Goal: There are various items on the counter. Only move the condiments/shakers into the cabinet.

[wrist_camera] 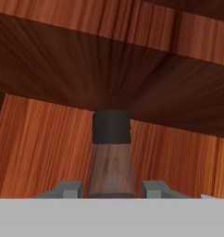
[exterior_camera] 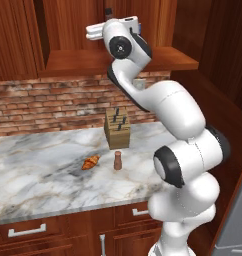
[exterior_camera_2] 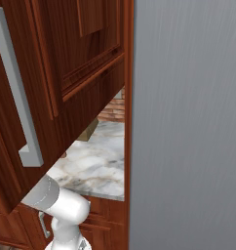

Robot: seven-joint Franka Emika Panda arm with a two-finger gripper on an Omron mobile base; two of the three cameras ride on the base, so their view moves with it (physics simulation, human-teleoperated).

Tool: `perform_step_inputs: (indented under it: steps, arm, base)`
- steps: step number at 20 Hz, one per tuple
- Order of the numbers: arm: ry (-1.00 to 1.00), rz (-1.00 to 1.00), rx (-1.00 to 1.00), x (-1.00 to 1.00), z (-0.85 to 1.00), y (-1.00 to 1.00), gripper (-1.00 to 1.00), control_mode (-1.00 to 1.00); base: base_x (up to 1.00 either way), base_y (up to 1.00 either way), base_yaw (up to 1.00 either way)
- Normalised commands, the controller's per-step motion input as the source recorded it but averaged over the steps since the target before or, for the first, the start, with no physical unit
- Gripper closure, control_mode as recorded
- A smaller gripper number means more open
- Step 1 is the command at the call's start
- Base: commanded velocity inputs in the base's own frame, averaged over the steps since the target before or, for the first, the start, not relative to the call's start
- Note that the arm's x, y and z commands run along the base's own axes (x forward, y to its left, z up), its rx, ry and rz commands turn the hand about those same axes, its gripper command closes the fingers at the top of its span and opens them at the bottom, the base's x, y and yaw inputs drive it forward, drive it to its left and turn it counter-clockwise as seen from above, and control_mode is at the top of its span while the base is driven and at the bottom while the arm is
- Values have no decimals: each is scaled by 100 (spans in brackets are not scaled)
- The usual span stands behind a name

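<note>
My gripper [wrist_camera: 111,189] is shut on the dark-brown bottle [wrist_camera: 111,169], whose black cap [wrist_camera: 111,126] points toward the reddish wood inside the cabinet. From the left base view the arm reaches up over the cabinet's shelf board [exterior_camera: 78,62], and the bottle's cap [exterior_camera: 108,11] pokes out above the hand. Down on the marble counter [exterior_camera: 38,170] stand the short brown shaker [exterior_camera: 118,160], the orange croissant [exterior_camera: 91,161] to its left, and the tan knife block [exterior_camera: 117,127] behind them.
A brick backsplash [exterior_camera: 48,105] runs behind the counter. Drawers with silver handles [exterior_camera: 27,230] sit below it. In the right base view a wooden door with a silver handle [exterior_camera_2: 17,97] hangs close on the left and a tall grey panel [exterior_camera_2: 188,122] fills the right.
</note>
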Motion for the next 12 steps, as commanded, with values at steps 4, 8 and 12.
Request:
perform_step_inputs:
  steps: [4,8,12]
  arm:
    - [0,0,0,25,-23,0,100,-100]
    - [0,0,7,19,-19,0,100,-100]
    - [0,0,13,18,-15,-9,100,-100]
  base:
    - [0,0,0]
    - [0,0,0]
    - [0,0,0]
